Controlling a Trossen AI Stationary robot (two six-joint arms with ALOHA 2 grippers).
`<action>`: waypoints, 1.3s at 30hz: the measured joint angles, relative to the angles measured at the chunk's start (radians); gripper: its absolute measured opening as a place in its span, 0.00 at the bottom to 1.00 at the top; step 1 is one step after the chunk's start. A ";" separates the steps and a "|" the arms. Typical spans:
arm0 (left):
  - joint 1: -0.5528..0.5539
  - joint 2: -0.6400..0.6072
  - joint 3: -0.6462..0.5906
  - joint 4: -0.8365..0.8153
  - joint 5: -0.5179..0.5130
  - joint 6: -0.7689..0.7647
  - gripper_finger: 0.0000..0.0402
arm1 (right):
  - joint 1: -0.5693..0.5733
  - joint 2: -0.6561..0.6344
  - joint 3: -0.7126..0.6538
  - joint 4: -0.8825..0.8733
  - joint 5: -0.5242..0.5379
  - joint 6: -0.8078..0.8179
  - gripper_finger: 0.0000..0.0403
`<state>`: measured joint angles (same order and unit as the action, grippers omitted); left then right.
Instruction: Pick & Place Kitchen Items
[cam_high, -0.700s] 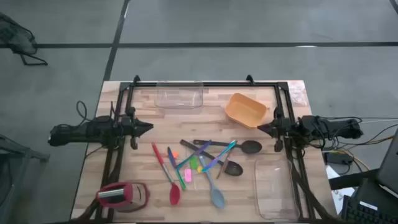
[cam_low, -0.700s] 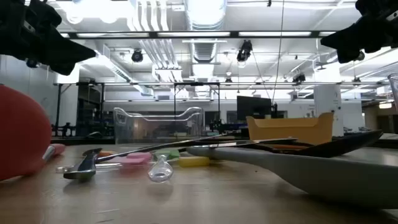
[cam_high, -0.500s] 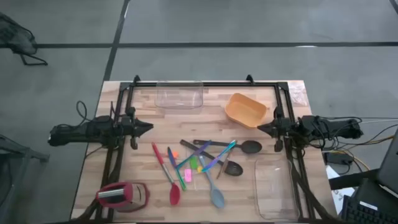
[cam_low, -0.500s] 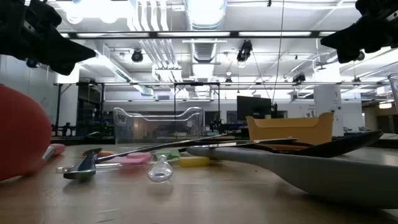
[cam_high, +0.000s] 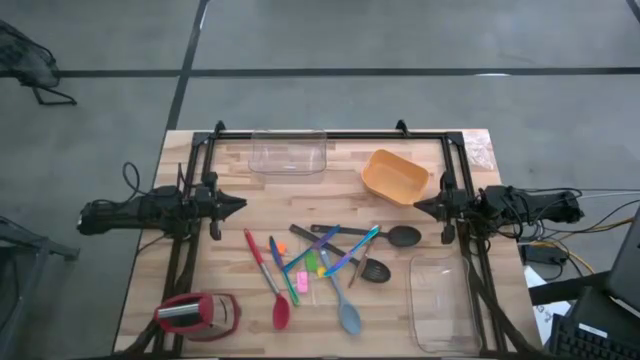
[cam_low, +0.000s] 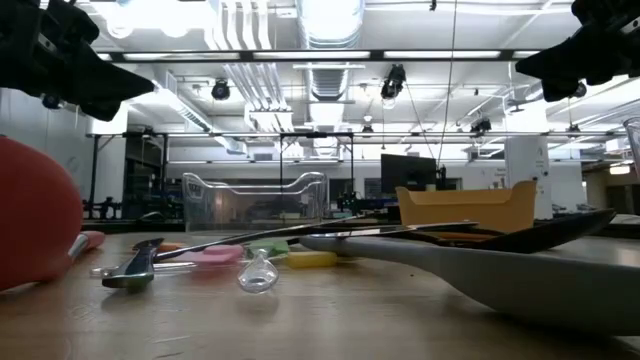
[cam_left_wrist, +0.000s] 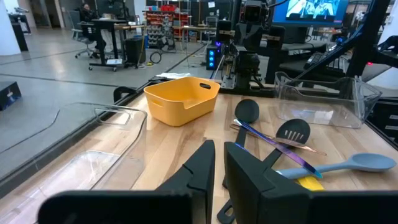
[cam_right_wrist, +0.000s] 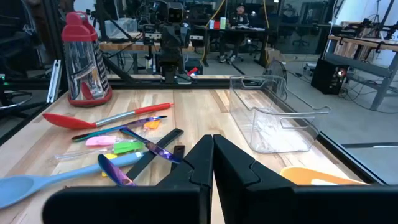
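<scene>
The kitchen items lie in a loose heap at the table's middle (cam_high: 325, 260): two black spoons (cam_high: 402, 237), a red spatula (cam_high: 280, 310), a grey-blue spatula (cam_high: 349, 318), thin coloured cutlery (cam_right_wrist: 149, 146) and small neon pieces (cam_high: 297, 283). My left gripper (cam_high: 240, 204) hovers above the table's left side, slightly open, well away from the heap. My right gripper (cam_high: 418, 207) hovers at the right side, shut, beside the orange bowl (cam_high: 395, 176). Both fingertips point toward the middle. Neither touches anything.
A clear tub (cam_high: 289, 153) stands at the far edge, another clear tub (cam_high: 440, 300) at the near right. A red-and-silver gadget (cam_high: 195, 314) lies at the near left corner. A black frame (cam_high: 330, 135) rims the table. People and desks show in the room behind.
</scene>
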<state>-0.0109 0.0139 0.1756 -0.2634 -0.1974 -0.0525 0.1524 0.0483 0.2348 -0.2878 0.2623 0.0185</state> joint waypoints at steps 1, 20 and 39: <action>0.000 0.000 0.000 0.000 0.000 0.000 0.11 | 0.000 0.000 0.000 0.000 0.000 0.000 0.02; 0.000 0.000 0.000 0.000 0.000 0.000 0.11 | 0.000 0.000 0.000 0.000 0.002 -0.192 0.02; 0.000 0.000 0.000 0.000 0.000 0.000 0.11 | 0.000 0.000 0.000 0.311 0.004 -0.056 0.02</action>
<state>-0.0109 0.0139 0.1753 -0.2634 -0.1974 -0.0525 0.1520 0.0486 0.2346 0.0235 0.2660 -0.0377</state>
